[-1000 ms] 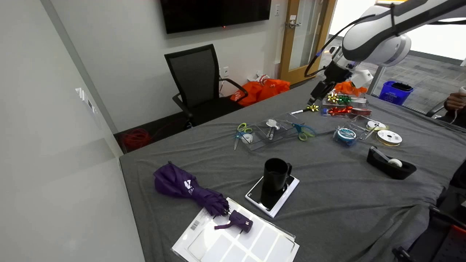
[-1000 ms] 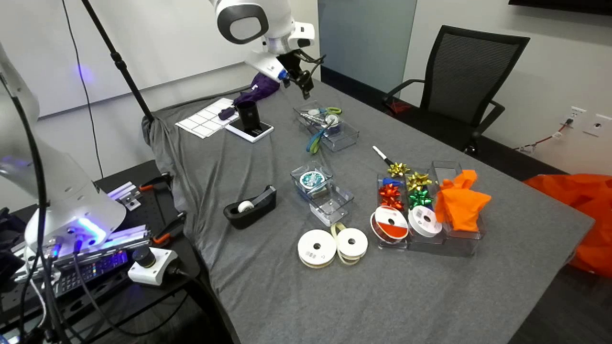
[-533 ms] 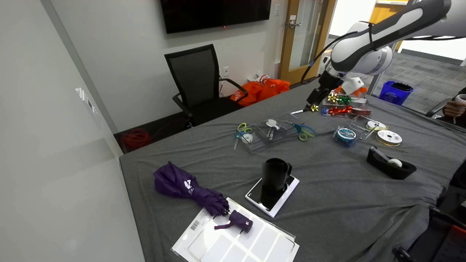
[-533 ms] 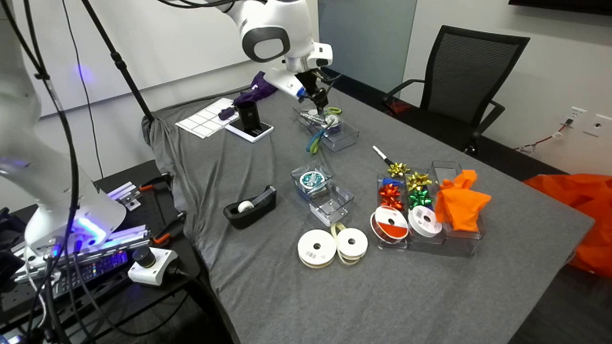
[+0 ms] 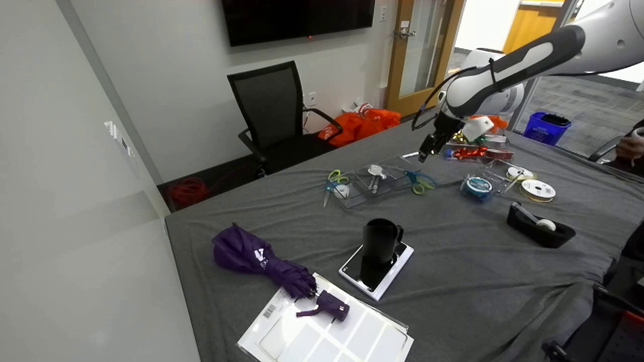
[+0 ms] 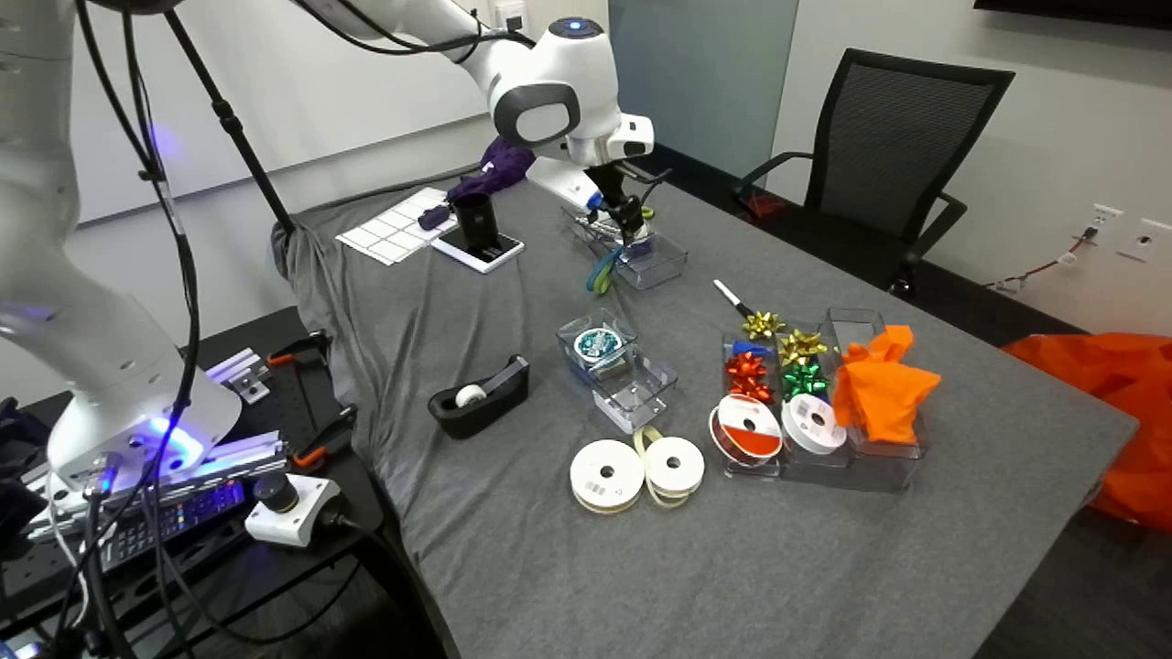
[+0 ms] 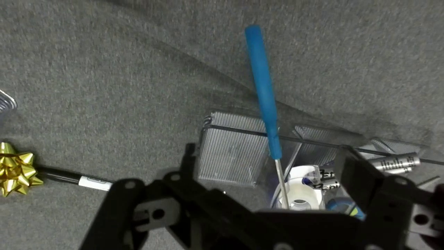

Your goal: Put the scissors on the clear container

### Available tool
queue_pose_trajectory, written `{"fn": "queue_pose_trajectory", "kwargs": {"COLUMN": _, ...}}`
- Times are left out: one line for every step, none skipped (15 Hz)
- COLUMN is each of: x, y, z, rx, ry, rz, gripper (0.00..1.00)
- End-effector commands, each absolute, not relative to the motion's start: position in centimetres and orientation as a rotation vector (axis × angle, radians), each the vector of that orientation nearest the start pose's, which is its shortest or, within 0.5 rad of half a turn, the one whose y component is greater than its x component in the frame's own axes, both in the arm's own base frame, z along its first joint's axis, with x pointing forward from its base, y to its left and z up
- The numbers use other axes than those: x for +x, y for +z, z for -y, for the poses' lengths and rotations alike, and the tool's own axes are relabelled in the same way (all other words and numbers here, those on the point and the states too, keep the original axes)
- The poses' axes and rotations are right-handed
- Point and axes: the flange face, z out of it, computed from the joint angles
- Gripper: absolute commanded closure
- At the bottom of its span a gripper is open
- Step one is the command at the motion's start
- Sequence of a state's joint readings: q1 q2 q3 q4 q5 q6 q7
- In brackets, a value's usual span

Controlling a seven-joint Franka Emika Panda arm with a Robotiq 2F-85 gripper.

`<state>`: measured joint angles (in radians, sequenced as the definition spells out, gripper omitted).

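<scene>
The scissors, with blue and green handles, rest across the side of a long clear organizer in both exterior views [image 5: 421,184] [image 6: 602,275]. In the wrist view the scissors [image 7: 262,76] show edge-on, blue handle outward, blade over the organizer. My gripper [image 7: 269,158] is open, with its fingers apart on either side of the scissors' line. In both exterior views the gripper [image 5: 423,158] [image 6: 628,236] hangs just above the scissors, holding nothing. The small clear container [image 6: 638,389] sits beside the blue-rimmed tape roll, out of the wrist view.
The organizer [image 6: 657,267] holds tape and silver tubes. A second pair of scissors [image 5: 334,181] lies at its far end. A marker and gold bow [image 7: 14,170] lie beside it. A black mug [image 5: 381,241] stands on a tablet. A tape dispenser [image 6: 481,398] and ribbon spools [image 6: 607,474] are nearby.
My gripper has come down from higher above the table to just over the scissors by the organizer. It stays empty, and the objects on the table have not moved.
</scene>
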<state>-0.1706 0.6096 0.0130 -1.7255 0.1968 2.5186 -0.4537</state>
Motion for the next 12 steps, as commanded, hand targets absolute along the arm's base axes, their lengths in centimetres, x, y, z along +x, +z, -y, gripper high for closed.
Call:
{"fn": "queue_pose_trajectory", "kwargs": {"x": 68.1, "y": 24.6, "z": 11.1, "rx": -3.047, "ry": -0.322, "rz": 0.209, "gripper": 0.0}}
{"fn": "queue_pose_trajectory", "kwargs": {"x": 68.3, "y": 24.4, "z": 11.1, "rx": -3.048, "ry": -0.32, "rz": 0.204, "gripper": 0.0}}
{"fn": "queue_pose_trajectory", "kwargs": {"x": 68.4, "y": 24.3, "z": 11.1, "rx": -3.048, "ry": -0.322, "rz": 0.203, "gripper": 0.0}}
{"fn": "queue_pose_trajectory", "kwargs": {"x": 68.5, "y": 24.3, "z": 11.1, "rx": -3.048, "ry": -0.324, "rz": 0.202, "gripper": 0.0}}
{"fn": "queue_pose_trajectory", "kwargs": {"x": 68.5, "y": 24.3, "z": 11.2, "rx": -3.048, "ry": -0.325, "rz": 0.202, "gripper": 0.0}}
{"fn": "queue_pose_trajectory", "kwargs": {"x": 68.5, "y": 24.1, "z": 11.2, "rx": -3.051, "ry": -0.321, "rz": 0.205, "gripper": 0.0}}
{"fn": "queue_pose_trajectory", "kwargs": {"x": 68.6, "y": 23.6, "z": 11.3, "rx": -3.053, "ry": -0.311, "rz": 0.205, "gripper": 0.0}}
{"fn": "queue_pose_trajectory", "kwargs": {"x": 68.5, "y": 23.4, "z": 11.3, "rx": -3.054, "ry": -0.301, "rz": 0.205, "gripper": 0.0}}
{"fn": "queue_pose_trajectory", "kwargs": {"x": 68.5, "y": 22.9, "z": 11.3, "rx": -3.053, "ry": -0.295, "rz": 0.211, "gripper": 0.0}}
{"fn": "queue_pose_trajectory", "kwargs": {"x": 68.5, "y": 22.6, "z": 11.3, "rx": -3.053, "ry": -0.293, "rz": 0.214, "gripper": 0.0}}
{"fn": "queue_pose_trajectory", "kwargs": {"x": 68.5, "y": 22.1, "z": 11.2, "rx": -3.052, "ry": -0.286, "rz": 0.216, "gripper": 0.0}}
{"fn": "queue_pose_trajectory", "kwargs": {"x": 68.5, "y": 21.8, "z": 11.2, "rx": -3.052, "ry": -0.277, "rz": 0.218, "gripper": 0.0}}
